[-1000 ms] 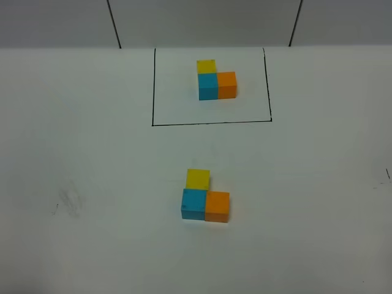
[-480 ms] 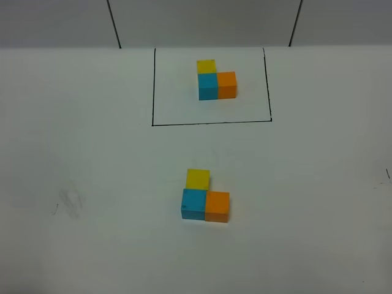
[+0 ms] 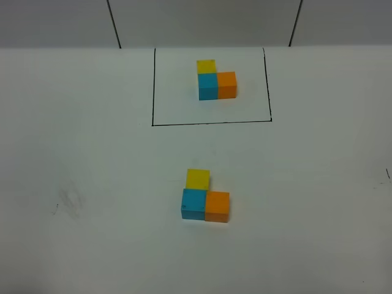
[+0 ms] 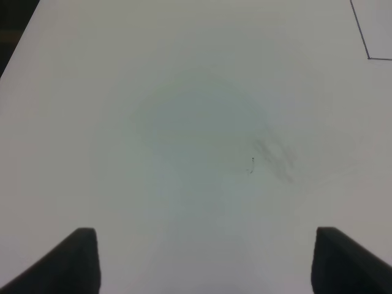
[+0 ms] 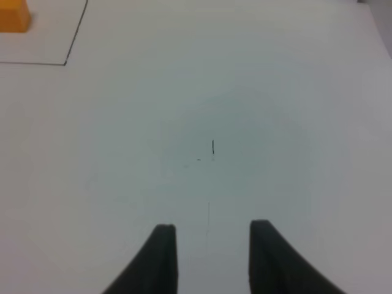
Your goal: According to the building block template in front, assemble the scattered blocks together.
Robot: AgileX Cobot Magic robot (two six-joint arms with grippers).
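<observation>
The building block template is an L of a yellow cube (image 3: 206, 66), a sky-blue cube (image 3: 208, 86) and an orange cube (image 3: 227, 84) inside a black drawn rectangle (image 3: 211, 123) at the back. The scattered blocks stand together in front of it in the same L: yellow (image 3: 198, 178) behind sky-blue (image 3: 193, 204), orange (image 3: 217, 206) to its right, all touching. Neither gripper shows in the high view. My left gripper (image 4: 205, 260) is open wide over bare table. My right gripper (image 5: 211, 257) is open and empty; the template's orange cube (image 5: 13, 15) shows far off.
The white table (image 3: 318, 184) has a grey smudge at the left (image 3: 70, 202), also seen in the left wrist view (image 4: 275, 160). A small black mark (image 3: 387, 174) lies near the right edge, and shows in the right wrist view (image 5: 212, 147). A grey wall stands behind.
</observation>
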